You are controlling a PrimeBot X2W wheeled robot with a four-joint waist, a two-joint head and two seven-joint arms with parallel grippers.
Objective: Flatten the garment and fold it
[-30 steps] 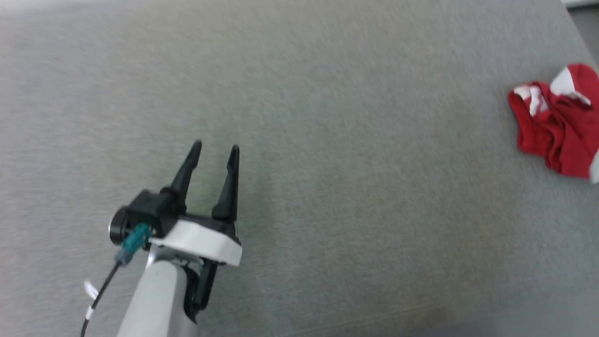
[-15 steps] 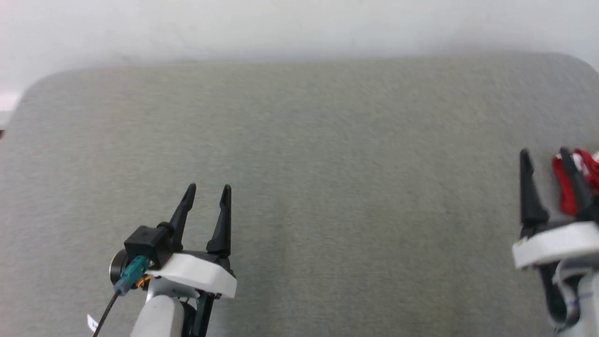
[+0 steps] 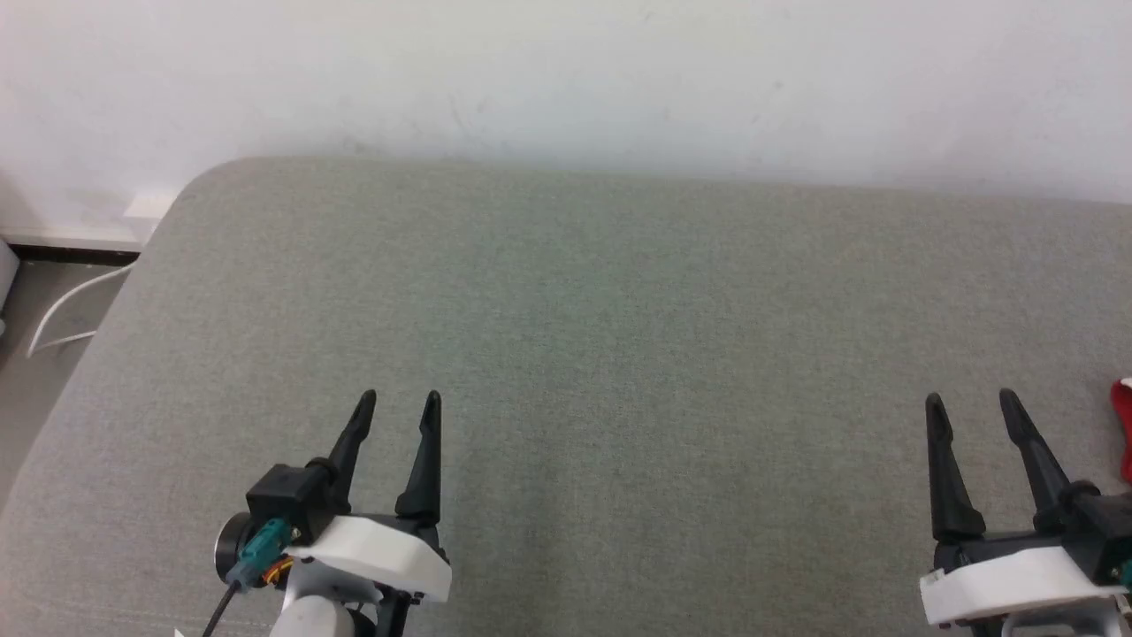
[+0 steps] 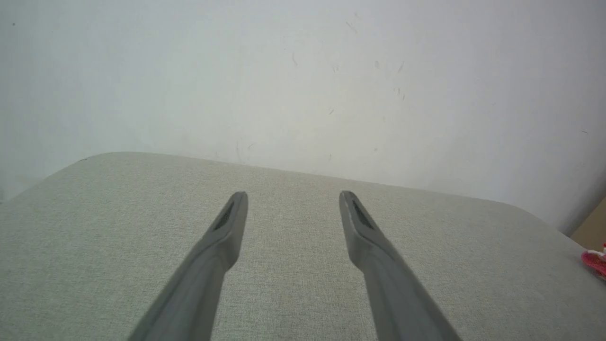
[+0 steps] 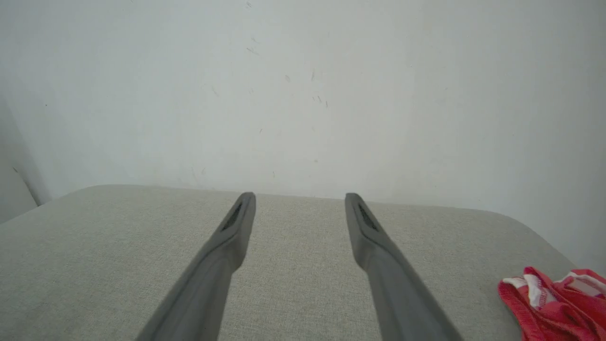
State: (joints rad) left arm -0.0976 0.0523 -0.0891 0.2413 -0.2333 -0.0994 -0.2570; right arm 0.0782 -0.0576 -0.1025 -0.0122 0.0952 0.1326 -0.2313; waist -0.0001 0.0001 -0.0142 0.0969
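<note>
Grey padded surface [image 3: 619, 336] against white wall | left hand [image 3: 400, 395], right hand [image 3: 970, 397] both parted, empty | garment [image 5: 556, 305] crumpled right of right hand, untouched | step: approach | next: reach right, grasp edge

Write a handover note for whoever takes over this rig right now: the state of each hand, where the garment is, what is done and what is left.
Left hand: open, holding nothing, over the grey padded surface.
Right hand: open, holding nothing, over the same surface.
Garment: red with white trim, lying bunched on the surface to the right of the right hand and clear of its fingers.
Done: nothing. The garment is neither flattened nor folded.
Left: probably turn or reach right, grasp the garment, spread it flat, then fold it.
</note>
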